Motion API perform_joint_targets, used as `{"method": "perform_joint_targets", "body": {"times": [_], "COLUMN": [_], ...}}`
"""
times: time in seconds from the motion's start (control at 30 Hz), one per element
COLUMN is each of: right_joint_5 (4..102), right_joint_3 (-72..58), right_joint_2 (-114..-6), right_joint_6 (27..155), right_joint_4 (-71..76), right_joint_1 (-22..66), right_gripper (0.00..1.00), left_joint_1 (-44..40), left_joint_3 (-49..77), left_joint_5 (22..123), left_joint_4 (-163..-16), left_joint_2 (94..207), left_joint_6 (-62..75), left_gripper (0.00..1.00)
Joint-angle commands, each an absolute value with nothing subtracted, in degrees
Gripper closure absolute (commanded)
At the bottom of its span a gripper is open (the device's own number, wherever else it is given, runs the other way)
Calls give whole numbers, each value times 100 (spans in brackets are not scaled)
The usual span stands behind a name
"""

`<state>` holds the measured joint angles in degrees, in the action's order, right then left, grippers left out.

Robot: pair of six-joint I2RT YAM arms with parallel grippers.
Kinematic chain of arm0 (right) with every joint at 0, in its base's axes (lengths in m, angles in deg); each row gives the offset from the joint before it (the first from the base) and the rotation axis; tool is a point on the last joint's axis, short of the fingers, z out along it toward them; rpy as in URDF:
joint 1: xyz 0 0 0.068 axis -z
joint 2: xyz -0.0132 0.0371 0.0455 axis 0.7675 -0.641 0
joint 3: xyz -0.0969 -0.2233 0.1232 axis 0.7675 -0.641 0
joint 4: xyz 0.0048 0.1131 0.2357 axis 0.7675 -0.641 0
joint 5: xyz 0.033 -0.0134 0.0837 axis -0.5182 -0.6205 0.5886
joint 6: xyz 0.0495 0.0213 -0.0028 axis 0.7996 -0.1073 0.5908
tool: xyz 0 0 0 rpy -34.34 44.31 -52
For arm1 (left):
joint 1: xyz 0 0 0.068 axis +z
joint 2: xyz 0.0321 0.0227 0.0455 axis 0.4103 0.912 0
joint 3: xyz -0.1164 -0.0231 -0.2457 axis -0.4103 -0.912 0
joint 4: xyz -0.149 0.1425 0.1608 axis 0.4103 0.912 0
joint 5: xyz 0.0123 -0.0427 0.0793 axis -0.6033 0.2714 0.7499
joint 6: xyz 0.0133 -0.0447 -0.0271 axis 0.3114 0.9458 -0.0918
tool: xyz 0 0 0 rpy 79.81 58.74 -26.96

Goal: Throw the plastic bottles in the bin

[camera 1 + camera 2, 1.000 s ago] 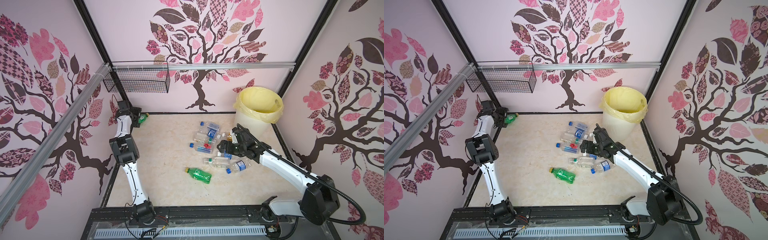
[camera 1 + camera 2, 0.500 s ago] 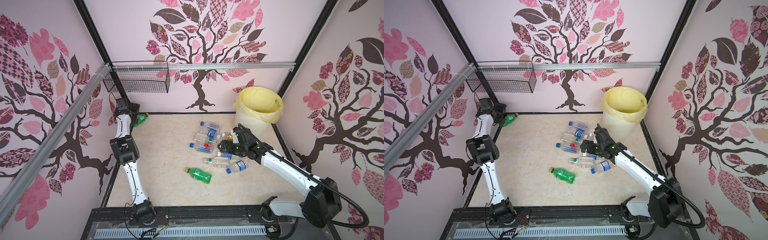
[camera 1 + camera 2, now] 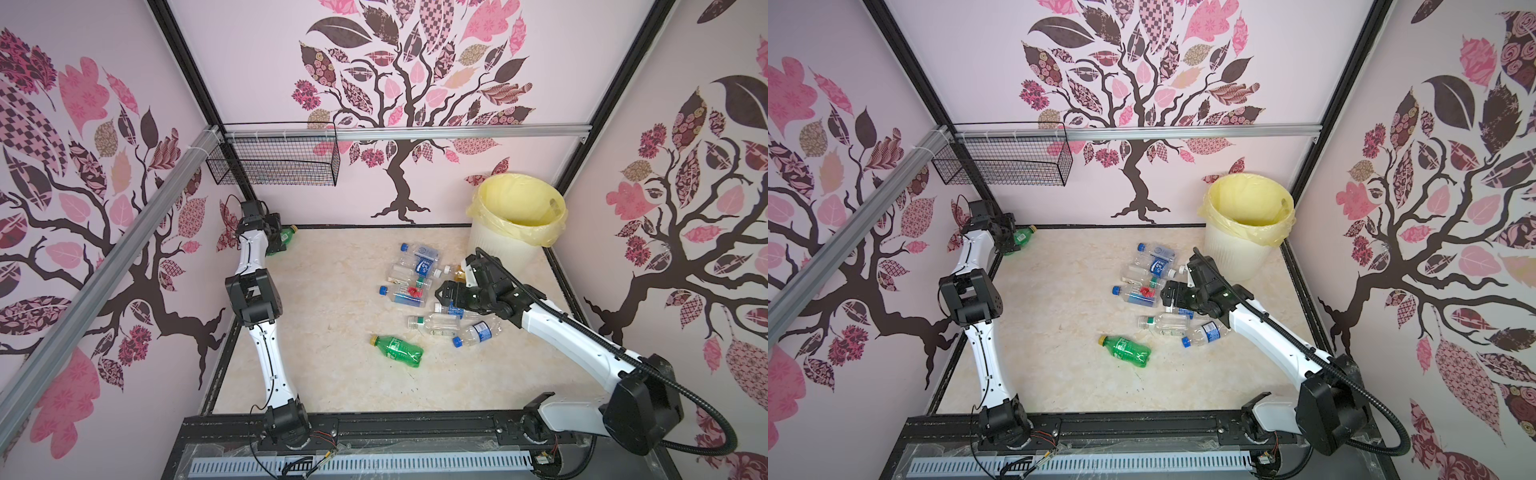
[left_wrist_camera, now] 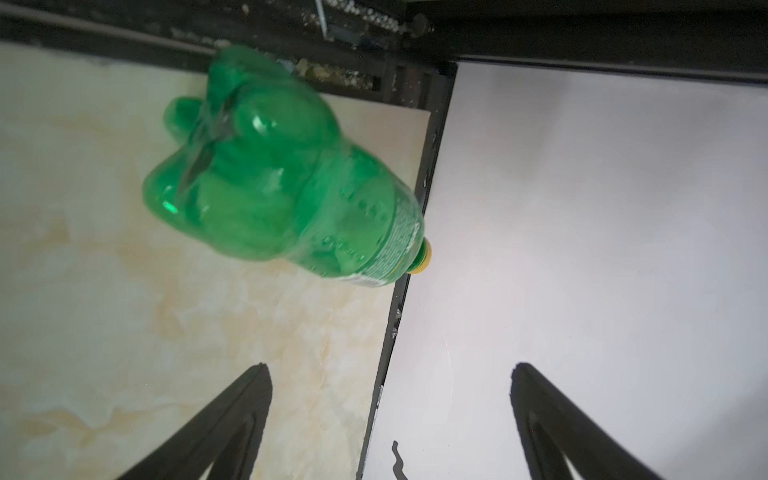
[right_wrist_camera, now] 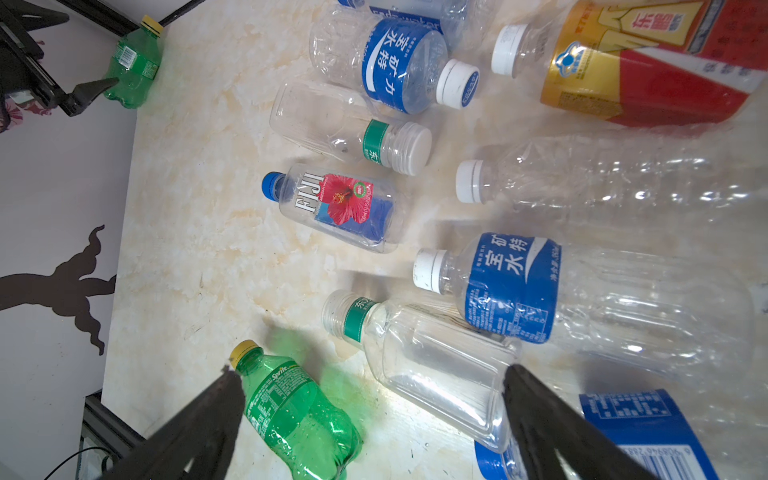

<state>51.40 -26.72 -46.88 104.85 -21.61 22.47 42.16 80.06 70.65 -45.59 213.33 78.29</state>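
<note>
plastic bottles [image 3: 405, 293] lying scattered mid-floor, yellow-lined white bin [image 3: 498, 249] upright, back right

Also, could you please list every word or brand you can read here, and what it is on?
"FIJI": flower-label bottle.
"Sprite": middle green bottle.
"宝矿力水特": blue-label bottle.
Red-gold bottle: characters cut off at the frame edge.
Fine print and barcodes: too small to read.

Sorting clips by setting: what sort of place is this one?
Probably a purpose-built robot test cell, not a home: tree-decal wall panels set in a black frame, arms mounted on a front rail, and bottles strewn on the floor near a lined bin.
</note>
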Motion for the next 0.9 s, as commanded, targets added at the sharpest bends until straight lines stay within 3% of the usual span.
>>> {"method": "perform_joint_targets", "body": {"times": [0.0, 0.87], "right_joint_5": [5148, 4990], "right_joint_3": [-2385, -2273], "right_joint_2": [-4826, -4848], "right_joint_6": [10425, 10427], "right_joint_4": [-2229, -2349], "right_joint_1": [2272, 2271], "right_gripper": [0, 0], "left_joint_1": [4071, 4285], "left_joint_3": [8531, 8964], "left_joint_5": [7316, 7794], "left_joint_4": [-4088, -3852], "left_joint_2": [21357, 21905], "left_joint_6": [8567, 9736], "left_gripper": [7, 8]}}
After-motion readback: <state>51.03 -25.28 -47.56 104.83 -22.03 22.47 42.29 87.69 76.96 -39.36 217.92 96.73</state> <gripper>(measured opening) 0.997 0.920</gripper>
